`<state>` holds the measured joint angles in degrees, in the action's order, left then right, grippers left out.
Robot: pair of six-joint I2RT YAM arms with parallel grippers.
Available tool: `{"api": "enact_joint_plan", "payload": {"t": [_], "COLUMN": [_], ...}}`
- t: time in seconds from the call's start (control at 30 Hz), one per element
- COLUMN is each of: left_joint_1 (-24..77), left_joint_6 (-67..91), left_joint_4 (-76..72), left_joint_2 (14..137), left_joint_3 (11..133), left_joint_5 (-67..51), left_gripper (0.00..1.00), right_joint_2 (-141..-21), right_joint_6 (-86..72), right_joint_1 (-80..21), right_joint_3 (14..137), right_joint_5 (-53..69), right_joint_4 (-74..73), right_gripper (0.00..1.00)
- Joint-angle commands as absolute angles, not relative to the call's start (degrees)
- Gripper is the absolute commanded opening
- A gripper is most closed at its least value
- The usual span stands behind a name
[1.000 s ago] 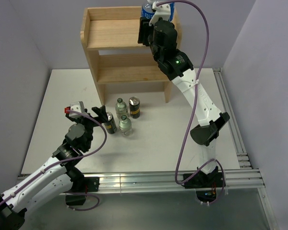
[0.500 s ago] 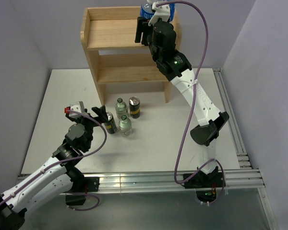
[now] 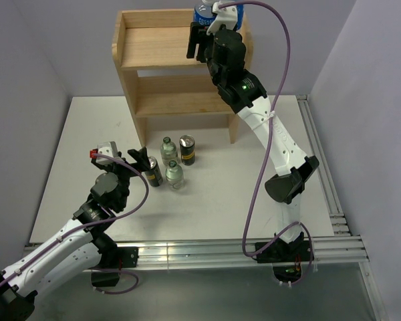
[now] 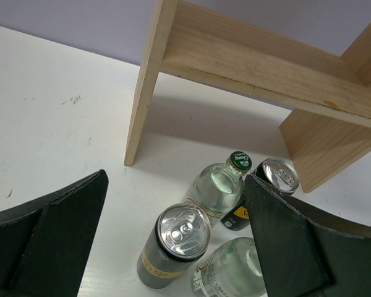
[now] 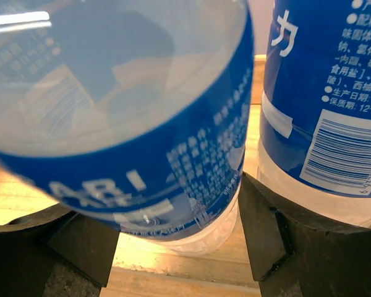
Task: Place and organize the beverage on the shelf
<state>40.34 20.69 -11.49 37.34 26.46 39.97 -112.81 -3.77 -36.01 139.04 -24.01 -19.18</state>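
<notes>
On the top tier of the wooden shelf (image 3: 160,47), at its right end, my right gripper (image 3: 199,41) stands open around a clear blue-labelled bottle (image 5: 142,124). The bottle rests on the board with small gaps to both fingers. A second blue-labelled bottle (image 5: 321,93) stands just right of it. On the table in front of the shelf, two dark cans (image 3: 153,171) (image 3: 187,149) and two glass bottles (image 3: 168,148) (image 3: 174,174) stand in a cluster. My left gripper (image 3: 142,157) is wide open just left of the cluster, over the nearest can (image 4: 176,238).
The shelf's lower tier (image 3: 180,100) holds nothing, and so does the left part of the top tier. The shelf's side panel and leg (image 4: 145,93) stand just behind the cluster. White tabletop (image 3: 87,134) lies to the left.
My right gripper's fingers have spread apart from the blue-labelled bottle on the top tier. The left arm has not moved.
</notes>
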Motion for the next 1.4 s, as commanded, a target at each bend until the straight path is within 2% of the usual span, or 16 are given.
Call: {"api": "enact_joint_plan", "payload": {"t": [0.0,0.77,1.37], "left_joint_1": [40.52,40.52,40.52], "left_joint_6": [20.3,20.04,20.13], "left_joint_4": [-13.27,-13.53,-13.27], "left_joint_2": [37.0,37.26,37.27], "left_joint_3": [27.07,27.25,27.25], "left_joint_5": [40.34,40.43,40.69], "left_gripper": [0.99,0.99,0.99], "right_joint_2": [-111.0,-112.15,-105.83], "right_joint_6": [-3.69,-3.43,-5.19], "right_joint_1": [-35.6,-35.51,-36.39], "right_joint_3": [139.48,137.81,127.45], "right_joint_5": [-25.05,-25.66,-25.57], "right_joint_4": [-15.03,-13.71,-12.04], "right_gripper": [0.78,0.77,0.77]}}
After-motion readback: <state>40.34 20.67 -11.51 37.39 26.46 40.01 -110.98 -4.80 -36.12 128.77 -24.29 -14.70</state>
